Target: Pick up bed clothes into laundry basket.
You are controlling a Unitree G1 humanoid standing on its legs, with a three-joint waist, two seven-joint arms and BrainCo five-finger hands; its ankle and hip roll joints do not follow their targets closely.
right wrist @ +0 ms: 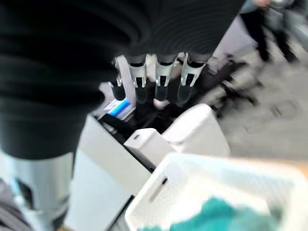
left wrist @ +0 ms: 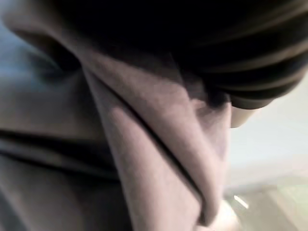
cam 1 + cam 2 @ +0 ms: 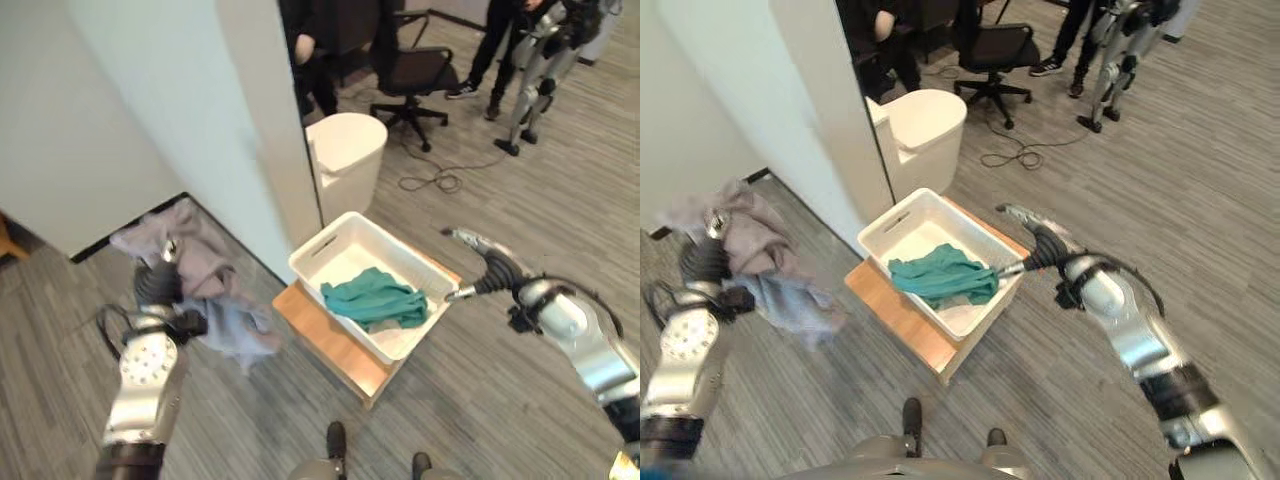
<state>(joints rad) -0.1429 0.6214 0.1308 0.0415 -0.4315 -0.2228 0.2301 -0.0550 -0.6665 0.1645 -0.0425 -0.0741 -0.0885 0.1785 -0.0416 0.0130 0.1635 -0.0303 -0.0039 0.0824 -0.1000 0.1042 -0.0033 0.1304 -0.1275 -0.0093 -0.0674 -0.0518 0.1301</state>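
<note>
A bundle of grey and mauve clothes [image 3: 205,262] hangs in the air from my left hand, with a pale blue piece [image 3: 238,335] trailing from it. My left hand [image 3: 160,285] holds the bundle up off the floor, and taut folds of the cloth [image 2: 144,159] run from it. A white laundry basket [image 3: 312,250] stands on a low wooden platform [image 3: 325,340] and holds a teal garment [image 3: 375,298]. My right hand [image 3: 487,262] hovers open just right of the basket, fingers [image 1: 161,82] straight, holding nothing.
A white partition wall [image 3: 150,100] rises at the left. A white round bin [image 3: 345,160] stands behind the basket. Farther back are an office chair [image 3: 410,70], a loose floor cable [image 3: 430,182], people's legs [image 3: 495,50] and another robot [image 3: 545,65].
</note>
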